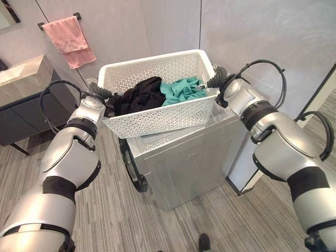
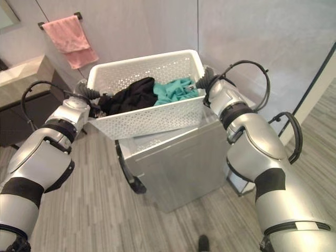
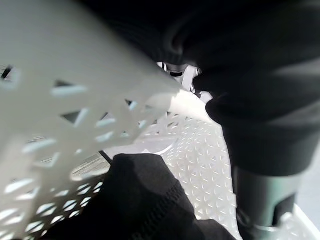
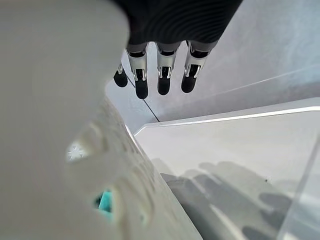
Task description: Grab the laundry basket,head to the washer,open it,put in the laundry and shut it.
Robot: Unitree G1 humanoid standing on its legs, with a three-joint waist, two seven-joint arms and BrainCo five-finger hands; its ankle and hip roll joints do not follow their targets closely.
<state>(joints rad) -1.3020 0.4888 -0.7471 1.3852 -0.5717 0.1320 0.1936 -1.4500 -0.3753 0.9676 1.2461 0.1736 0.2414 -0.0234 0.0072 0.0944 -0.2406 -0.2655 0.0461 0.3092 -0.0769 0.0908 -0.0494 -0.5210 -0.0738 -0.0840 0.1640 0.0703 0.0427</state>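
I carry a white perforated laundry basket (image 1: 157, 118) between both hands, its bottom just above the top of the silver washer (image 1: 194, 163). A black garment (image 1: 139, 94) and a teal garment (image 1: 181, 89) lie inside it. My left hand (image 1: 98, 93) is at the basket's left end, by the rim, with the black cloth close beside it in the left wrist view. My right hand (image 1: 218, 79) is against the basket's right end; its fingers (image 4: 164, 75) are straight and help hold it. The washer's dark round door (image 1: 131, 168) is on its left face.
A pink towel (image 1: 71, 39) hangs on a wall rack at the upper left, above a stone-topped vanity (image 1: 21, 79). Grey walls stand behind the washer, and a white frame (image 1: 320, 89) is to the right. Wood-look floor (image 1: 110, 210) lies in front.
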